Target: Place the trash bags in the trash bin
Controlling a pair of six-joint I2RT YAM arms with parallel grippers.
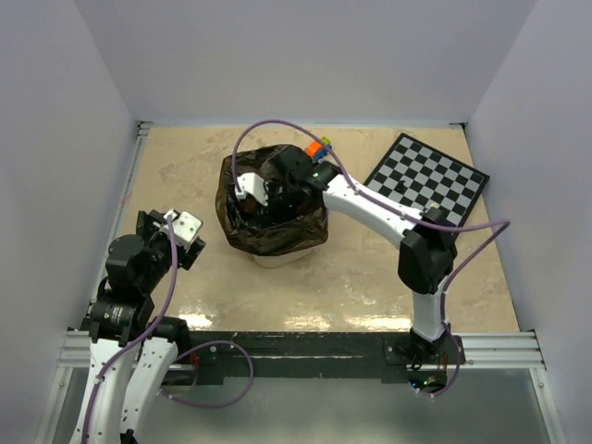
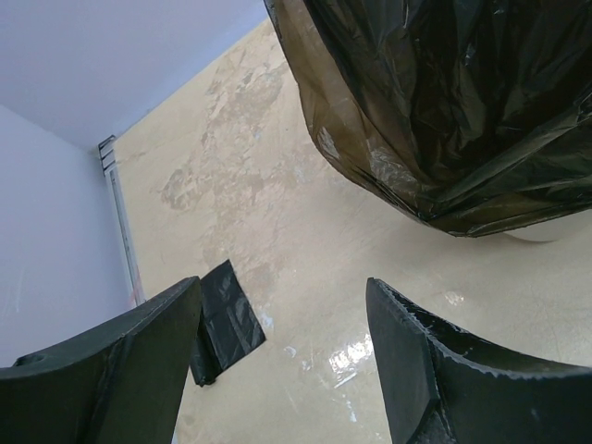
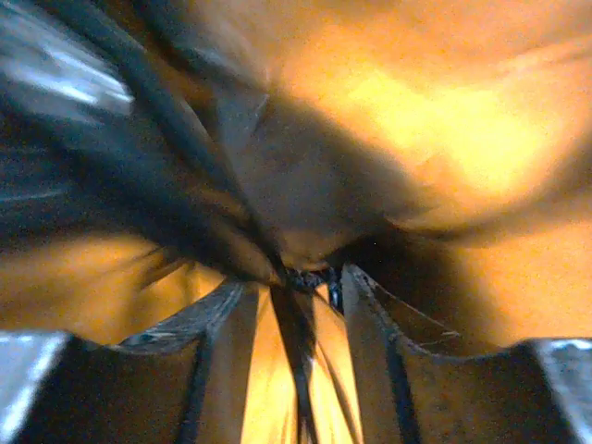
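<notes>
Spreading under both arms, the beige table [image 1: 370,287] carries the trash bin [image 1: 274,260], which stands ahead and to the right of the left gripper [image 2: 282,289] and shows only a cream sliver at its foot; the trash bag [image 1: 277,236] is draped over its mouth and hangs down its walls, dark, glossy and crinkled; the chequered board [image 1: 427,182] lies flat on the table well to the right of the right gripper [image 3: 301,282], apart from the bin; the right arm reaches over the rim, so its gripper sits down inside the bag, with amber-lit film all around it, its fingers [image 3: 217,351] partly open and opening, with a dark fold of the film loose between the tips; the left gripper hangs back near its base, its fingers spread wide with nothing but bare table between them; a folded black bag [image 2: 225,319] lies flat just beside its left finger; a small orange-and-green object [image 1: 319,146] sits just behind the right wrist.
</notes>
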